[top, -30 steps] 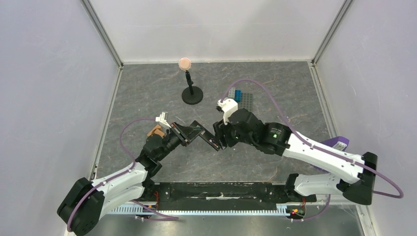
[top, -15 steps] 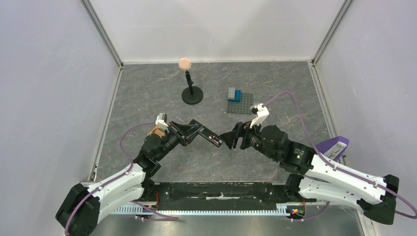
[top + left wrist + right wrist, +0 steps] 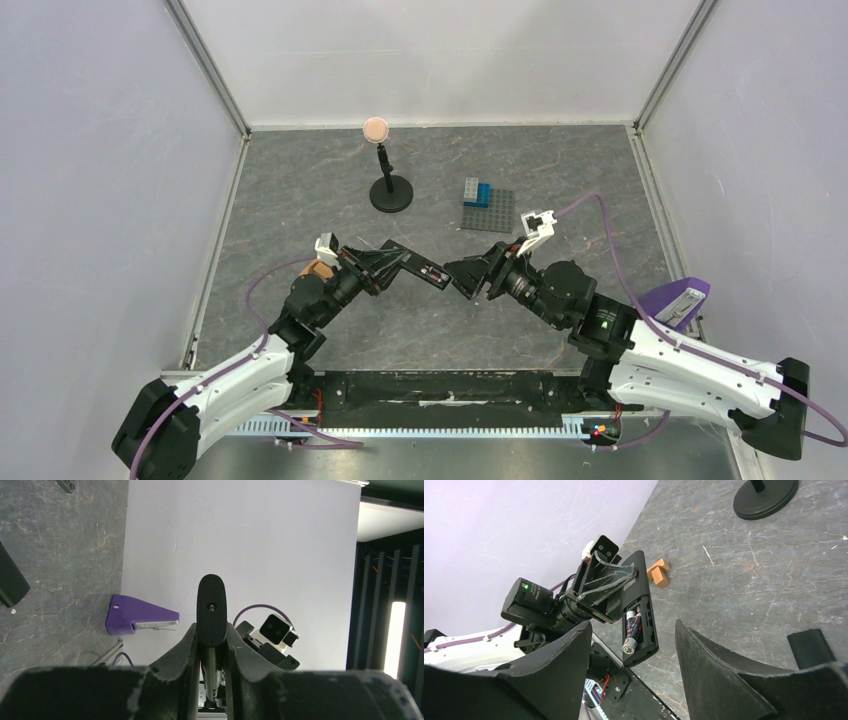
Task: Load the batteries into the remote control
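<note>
The top external camera hangs above and behind the arm bases [image 3: 165,422] and looks down on the whole desk [image 3: 300,190]. The left wrist camera sits close behind the left gripper [image 3: 211,635]. It sights along the fingers [image 3: 187,647], past the remote control [image 3: 211,610], toward the right wall [image 3: 240,540]. A purple wedge [image 3: 135,621] shows left of that gripper, and the overhead view shares it. The right wrist camera looks out between the right gripper [image 3: 631,625] fingers [image 3: 559,670] at the nearby left gripper. With the overhead view it shares the remote control, the orange block [image 3: 659,572] and the black stand base [image 3: 765,500].
</note>
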{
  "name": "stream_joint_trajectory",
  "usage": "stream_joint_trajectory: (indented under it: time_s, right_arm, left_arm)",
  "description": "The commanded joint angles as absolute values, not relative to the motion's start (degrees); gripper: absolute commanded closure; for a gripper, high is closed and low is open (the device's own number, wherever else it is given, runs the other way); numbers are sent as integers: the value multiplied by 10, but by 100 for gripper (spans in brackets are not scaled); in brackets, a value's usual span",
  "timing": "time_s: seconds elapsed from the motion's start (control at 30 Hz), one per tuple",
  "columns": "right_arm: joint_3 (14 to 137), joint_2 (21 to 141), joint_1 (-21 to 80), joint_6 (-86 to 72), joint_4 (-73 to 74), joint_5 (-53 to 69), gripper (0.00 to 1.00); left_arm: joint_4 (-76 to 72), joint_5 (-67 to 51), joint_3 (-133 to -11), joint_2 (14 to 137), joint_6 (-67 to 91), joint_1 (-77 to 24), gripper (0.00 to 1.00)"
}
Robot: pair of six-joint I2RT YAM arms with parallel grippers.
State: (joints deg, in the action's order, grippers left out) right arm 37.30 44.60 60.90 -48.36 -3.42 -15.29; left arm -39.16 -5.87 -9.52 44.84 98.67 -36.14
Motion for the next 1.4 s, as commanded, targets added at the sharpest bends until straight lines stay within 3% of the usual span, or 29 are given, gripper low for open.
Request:
stream_joint_trajectory:
  time_s: [0.0, 0.27, 1.07, 1.37]
  right_arm:
    - [367, 446, 608, -497, -73, -148, 39]
    - [356, 452, 608, -497, -74, -137, 49]
    - [371, 493, 608, -495, -71, -128, 48]
    - [367, 451, 607, -496, -76, -107, 18]
  left_arm:
    - [-426, -45, -115, 447, 1032, -363, 98]
    - [-427, -42, -114, 445, 1040, -363, 98]
    - [-390, -44, -127, 426, 1036, -363, 98]
    - [-383, -36, -121, 426, 1023, -363, 98]
